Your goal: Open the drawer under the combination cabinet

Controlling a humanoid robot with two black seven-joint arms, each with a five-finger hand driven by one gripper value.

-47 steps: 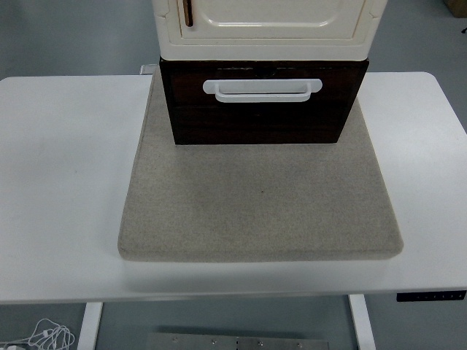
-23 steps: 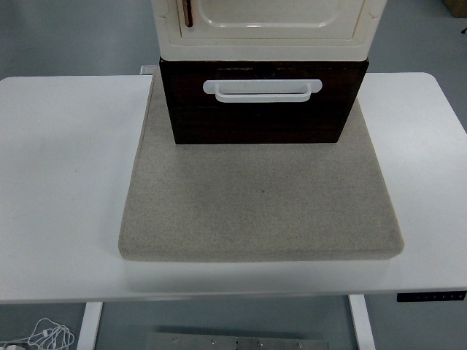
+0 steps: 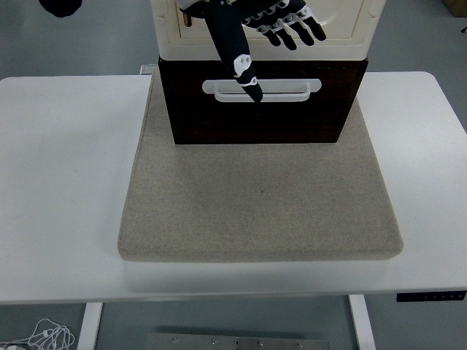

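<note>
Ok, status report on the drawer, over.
Left hand open, one fingertip at the white handle. Right hand out of view. Drawer shut. Nothing blocking it.

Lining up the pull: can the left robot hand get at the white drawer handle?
Probably yes: the left robot hand has one finger down at the handle, with nothing between them.

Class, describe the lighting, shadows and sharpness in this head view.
Head view: even, soft light; a faint shadow along the mat's near edge on the table; no glare; the hand over the drawer handle looks sharp, unblurred.
</note>
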